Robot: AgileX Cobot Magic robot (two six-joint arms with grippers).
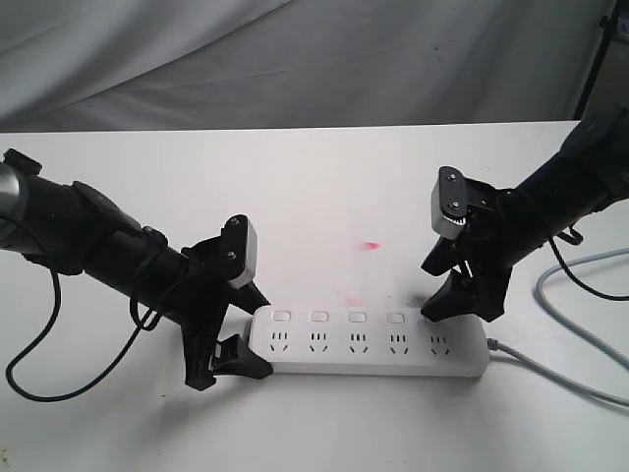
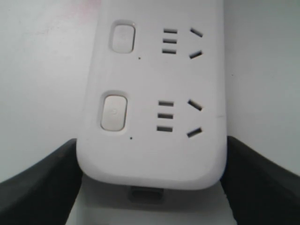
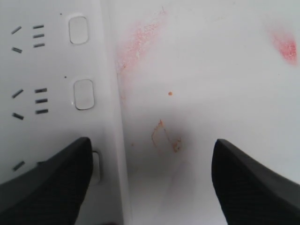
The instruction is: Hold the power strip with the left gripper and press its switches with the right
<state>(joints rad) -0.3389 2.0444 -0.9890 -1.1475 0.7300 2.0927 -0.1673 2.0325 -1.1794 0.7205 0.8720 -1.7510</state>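
Your left tool point(image 1: 257, 334) is clenching the power strip point(image 1: 369, 341) across its width. One jaw is pressing on each long edge at the end away from the grey cord point(image 1: 550, 372). The strip is running straight out from between those jaws, lying flat on the white tabletop point(image 1: 324, 187).

Your right tool point(image 1: 444, 285) is standing released at the cord end, jaws spread wide and grasping nothing. The switches point(image 1: 357, 318) are lining the strip's edge on this tool's side. One jaw is hanging over the end switch and partly hiding it; whether it is touching cannot be told. The other jaw is hovering over bare tabletop beside the strip, with pink smears point(image 3: 138, 40) showing ahead of the jaws.
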